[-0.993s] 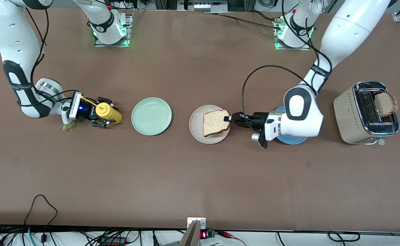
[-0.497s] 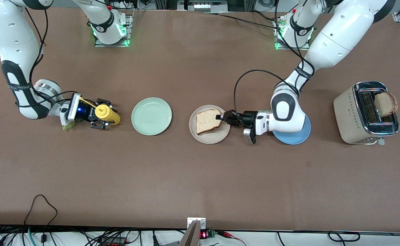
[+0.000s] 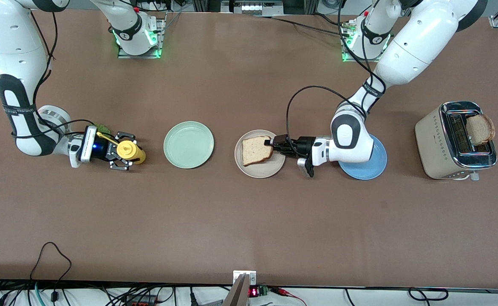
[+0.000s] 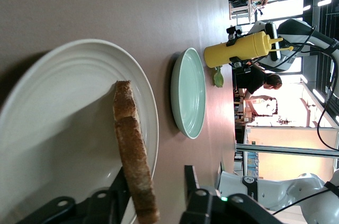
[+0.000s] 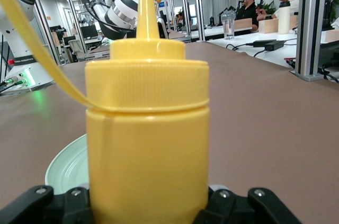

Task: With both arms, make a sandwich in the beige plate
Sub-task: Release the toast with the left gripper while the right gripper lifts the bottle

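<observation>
Brown surface [image 3: 249, 221]: your left tool [image 3: 270, 143] sat over the beige plate [image 3: 257, 169], loosened around the bread slice [image 3: 255, 150]; right tool [image 3: 119, 156] clenched the yellow bottle [image 3: 131, 152].

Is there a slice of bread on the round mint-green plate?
No, the round mint-green plate holds nothing; the square bread slice lies on the round beige plate.

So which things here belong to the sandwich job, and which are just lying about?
Job:
- beige plate
- bread slice on it, at the left gripper
- toast in the toaster
- lettuce

Lying about:
- mint-green plate
- blue plate
- yellow bottle, at the right gripper
</observation>
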Tool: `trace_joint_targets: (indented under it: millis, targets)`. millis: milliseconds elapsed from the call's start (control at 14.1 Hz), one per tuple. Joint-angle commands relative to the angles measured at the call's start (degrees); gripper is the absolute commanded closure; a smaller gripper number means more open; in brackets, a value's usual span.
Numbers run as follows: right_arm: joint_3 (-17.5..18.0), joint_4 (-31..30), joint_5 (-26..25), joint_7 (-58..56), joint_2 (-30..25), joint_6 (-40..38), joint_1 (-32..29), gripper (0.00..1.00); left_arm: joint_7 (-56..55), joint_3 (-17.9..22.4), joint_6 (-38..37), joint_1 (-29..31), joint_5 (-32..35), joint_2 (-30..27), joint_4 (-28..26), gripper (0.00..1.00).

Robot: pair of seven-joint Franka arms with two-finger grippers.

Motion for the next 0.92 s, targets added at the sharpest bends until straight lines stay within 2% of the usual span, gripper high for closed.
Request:
trace_joint_targets:
  millis: [0, 213, 497, 851]
  targets:
    - [-0.4, 3.3, -2.2, 5.2, -0.4, 0.6, 1.0, 0.66, 0.5, 0.5, 0.0, 0.7, 4.6, -2.6, -0.4, 0.00]
    - [-0.6, 4.7, -3.4, 10.0, -2.5, 3.8, 3.0, 0.66, -0.6, 2.2, -0.1, 0.7, 13.5, -5.2, -0.4, 0.00]
    - [-0.5, 4.7, -7.8, 16.1, -6.9, 12.6, 6.8, 0.65, -5.0, 4.1, -1.3, 0.7, 22.6, -8.5, -0.4, 0.00]
    - [-0.5, 6.7, -15.3, 25.9, -10.2, 24.6, 14.5, 0.65, -17.8, 5.7, -11.1, 2.2, 44.0, -12.8, 2.4, 0.00]
